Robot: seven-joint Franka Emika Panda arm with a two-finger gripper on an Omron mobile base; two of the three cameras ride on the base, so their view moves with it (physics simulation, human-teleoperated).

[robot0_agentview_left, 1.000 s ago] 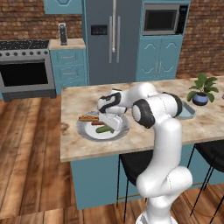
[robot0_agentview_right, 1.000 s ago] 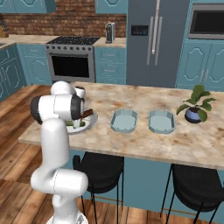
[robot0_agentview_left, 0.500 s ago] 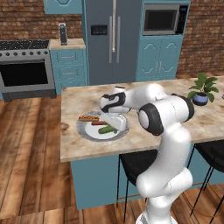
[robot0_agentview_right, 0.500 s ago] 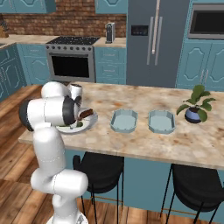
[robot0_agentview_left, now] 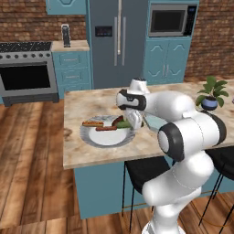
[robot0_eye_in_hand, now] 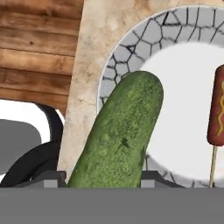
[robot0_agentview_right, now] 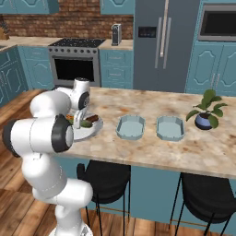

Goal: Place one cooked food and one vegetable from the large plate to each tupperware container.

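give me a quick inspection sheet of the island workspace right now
surface: marble-look island counter, dry, no spills seen
job's things: large plate holds a corn dog and other food, cucumber lifted off it; both tupperware containers empty
clutter: potted plant at the counter's far end
grippers: gripper low over the plate, a finger on each side of the cucumber, holding it up
cables: nothing seen
surroundings: stove, fridge, microwave, black stools, wood floor

Chunky glossy white arm [robot0_agentview_left: 183, 137] with fat rounded segments, dark grey-black rings at the joints, black band round the wrist.
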